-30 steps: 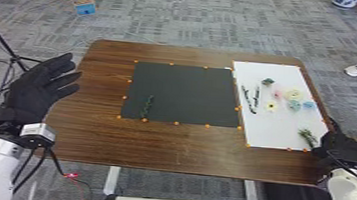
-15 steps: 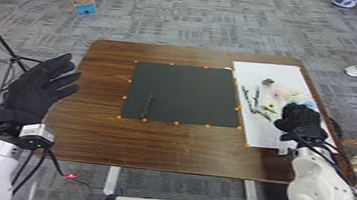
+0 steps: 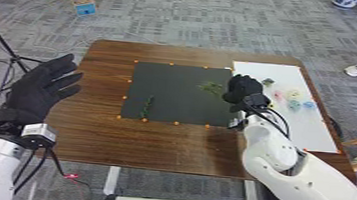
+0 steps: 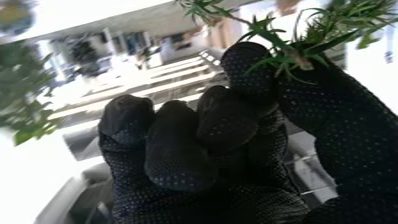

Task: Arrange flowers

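Head view: nearest you, two arms are cut off at the bottom edge, table (image 3: 136, 145) between them. Left hand (image 3: 42, 87) is beyond the table's left edge, fingers relaxed, well open, nothing held.

Your one stem (image 3: 146, 107) lies on the black mat (image 3: 179, 105), near its left edge. Right hand (image 3: 243, 89) is at the mat's right edge, hiding part of it and part of the white sheet (image 3: 307, 131). It has one green sprig (image 3: 212, 88) over the mat; can't tell you if the leaves touch. Wrist view: right hand (image 4: 204, 200) has the sprig's stem pinched between thumb and a finger, other fingers curled. Sprig's leaves run out of frame, and you also get a blurred green patch (image 4: 22, 90), identity unclear.

On the sheet you can count five blooms: one yellow (image 3: 272, 106), partly behind the hand, two blue (image 3: 294, 104) (image 3: 309, 104), one pink (image 3: 278, 95), one cream (image 3: 293, 94). Petal detail too small to read. Past them, one dark green piece (image 3: 268, 82).

Far off on the floor: one blue-and-white pot (image 3: 346, 2), top cut off.
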Tool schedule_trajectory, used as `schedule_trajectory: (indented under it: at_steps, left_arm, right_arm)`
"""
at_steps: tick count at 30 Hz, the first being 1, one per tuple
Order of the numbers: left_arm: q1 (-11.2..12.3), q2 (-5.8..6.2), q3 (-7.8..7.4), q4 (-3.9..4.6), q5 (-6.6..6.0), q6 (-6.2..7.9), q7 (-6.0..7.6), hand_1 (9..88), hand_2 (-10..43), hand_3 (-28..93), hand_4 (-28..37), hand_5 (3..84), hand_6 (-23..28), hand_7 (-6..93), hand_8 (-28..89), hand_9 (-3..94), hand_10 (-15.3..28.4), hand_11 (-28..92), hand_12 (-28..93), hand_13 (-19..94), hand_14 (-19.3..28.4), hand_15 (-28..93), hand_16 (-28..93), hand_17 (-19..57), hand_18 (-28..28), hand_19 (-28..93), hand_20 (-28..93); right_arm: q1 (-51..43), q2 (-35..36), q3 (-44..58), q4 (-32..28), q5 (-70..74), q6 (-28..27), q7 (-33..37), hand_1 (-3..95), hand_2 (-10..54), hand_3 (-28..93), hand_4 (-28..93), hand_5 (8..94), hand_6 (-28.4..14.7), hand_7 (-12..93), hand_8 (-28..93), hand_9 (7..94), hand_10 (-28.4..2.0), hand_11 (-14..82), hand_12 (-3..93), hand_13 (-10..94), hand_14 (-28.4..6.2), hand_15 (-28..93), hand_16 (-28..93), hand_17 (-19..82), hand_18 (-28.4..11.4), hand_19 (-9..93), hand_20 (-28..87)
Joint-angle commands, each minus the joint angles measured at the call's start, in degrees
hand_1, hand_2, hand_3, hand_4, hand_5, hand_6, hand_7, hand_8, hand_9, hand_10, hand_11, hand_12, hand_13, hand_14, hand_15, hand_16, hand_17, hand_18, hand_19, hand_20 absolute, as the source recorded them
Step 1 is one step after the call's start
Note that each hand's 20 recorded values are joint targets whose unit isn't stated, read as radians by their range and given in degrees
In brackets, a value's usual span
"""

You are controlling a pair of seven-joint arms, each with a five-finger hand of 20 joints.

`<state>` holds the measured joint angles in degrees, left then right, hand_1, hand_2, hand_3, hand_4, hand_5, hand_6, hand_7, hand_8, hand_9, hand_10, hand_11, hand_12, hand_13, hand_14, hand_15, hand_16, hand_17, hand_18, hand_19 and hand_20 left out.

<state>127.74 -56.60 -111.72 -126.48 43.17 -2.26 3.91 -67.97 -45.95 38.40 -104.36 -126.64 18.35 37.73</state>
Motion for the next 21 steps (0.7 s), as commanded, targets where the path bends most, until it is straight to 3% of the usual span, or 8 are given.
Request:
schedule_trajectory:
  at_steps: [1, 10, 16, 18, 21]
  left_arm:
    - [0.3, -0.41, -0.01, -0.07, -0.13, 0.25, -0.1, 21.8, -3.8, 71, -28.3, 27.4, 3.0, 21.0, -11, 24.1, 10.9, 22, 14, 22, 13.0, 25, 1, -11.6, 22.0, 41, 7]
    - [0.35, -0.35, 0.27, -0.24, -0.06, 0.17, -0.11, 21.8, -3.9, 71, -28.3, 27.5, 3.0, 20.8, -11, 24.2, 11.0, 22, 14, 22, 13.1, 24, 1, -11.6, 22.0, 41, 7]
    - [-0.63, 0.93, -0.07, 0.37, 0.01, 0.41, 2.28, 20.1, -5.4, 71, -28.3, 27.2, 3.0, 20.8, -11, 23.9, 10.9, 22, 14, 21, 13.0, 24, 1, -11.8, 21.9, 41, 7]
    - [-0.54, 0.94, -0.33, 0.26, -0.3, 1.17, 2.78, 19.6, -6.4, 70, -28.3, 27.1, 3.0, 20.7, -11, 23.2, 10.6, 22, 14, 21, 12.8, 24, 1, -11.7, 21.9, 41, 7]
    - [-0.97, 0.98, -0.4, 0.5, -0.19, 0.92, 2.76, 19.3, -7.2, 70, -28.3, 27.0, 3.0, 20.5, -11, 23.0, 10.5, 21, 15, 21, 12.7, 23, 2, -11.7, 22.0, 41, 7]
  right_arm:
    - [11.09, -6.89, -7.31, 4.83, 3.89, -8.26, -2.5, 37.3, -9.5, 82, -5, 72.1, 1.3, 57, 30, 78.9, -10.8, 62.5, 55.1, 74, -10.6, 86, 43, 38, -23.4, 92, 50]
    - [17.65, -13.07, -15.39, 11.85, 5.81, -18.66, -1.18, 37.9, -8.3, 81, -6, 72.7, 1.5, 55, 29, 78.9, -11.1, 62.6, 51.5, 74, -10.5, 85, 43, 38, -23.4, 93, 48]
    - [19.07, -16.12, -16.65, 13.27, 8.18, -25.24, -0.8, 38.3, -7.3, 80, -8, 73.7, 1.8, 54, 29, 79.3, -11.2, 62.2, 50.0, 75, -10.7, 85, 43, 38, -23.5, 93, 47]
    - [19.08, -17.25, -16.33, 13.33, 8.99, -27.18, -0.64, 38.4, -7.3, 80, -8, 74.2, 1.9, 53, 28, 79.5, -11.1, 62.0, 49.5, 75, -10.7, 84, 42, 39, -23.8, 93, 47]
    - [19.39, -18.6, -16.7, 13.86, 9.83, -27.98, 0.19, 38.3, -7.0, 80, -8, 77.3, 2.2, 48, 30, 80.7, -11.1, 60.9, 48.3, 76, -10.5, 84, 42, 40, -24.0, 93, 47]
